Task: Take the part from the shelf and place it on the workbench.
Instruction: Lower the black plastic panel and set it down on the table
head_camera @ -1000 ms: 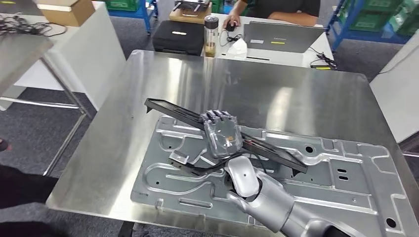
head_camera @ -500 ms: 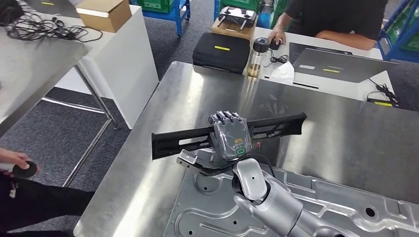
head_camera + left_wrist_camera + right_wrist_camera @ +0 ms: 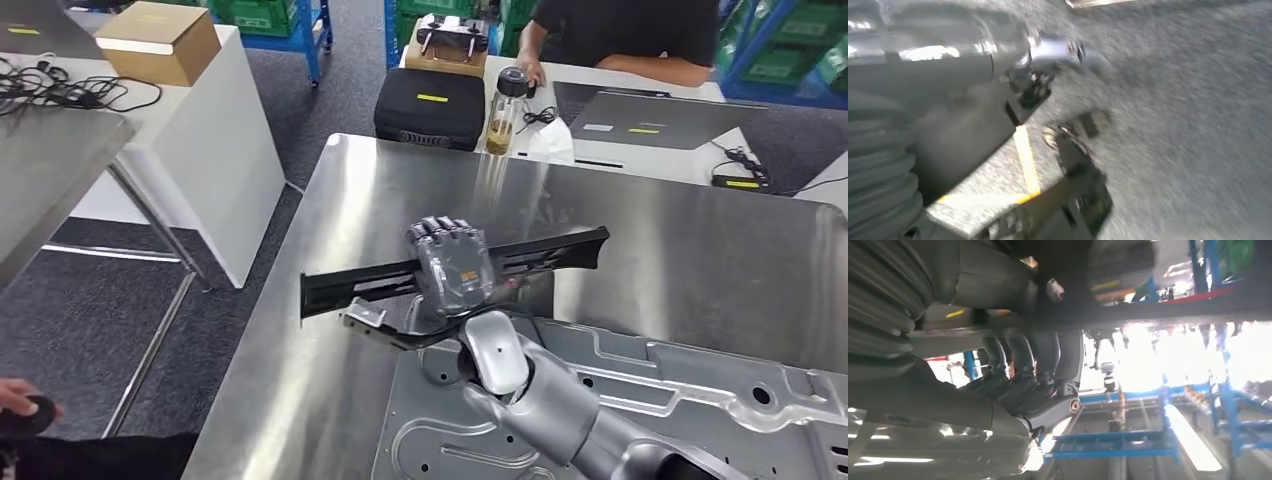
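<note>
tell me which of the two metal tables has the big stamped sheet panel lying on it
The shiny workbench directly under the right hand holds the panel; the other steel table, far left, doesn't.

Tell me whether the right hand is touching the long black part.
Touching. In the head view the right hand wraps around the middle of the long black part, holding it above the workbench.

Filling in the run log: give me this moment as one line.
right robot hand: grips black part | part: above workbench, beside metal panel | left robot hand: state unclear
</note>
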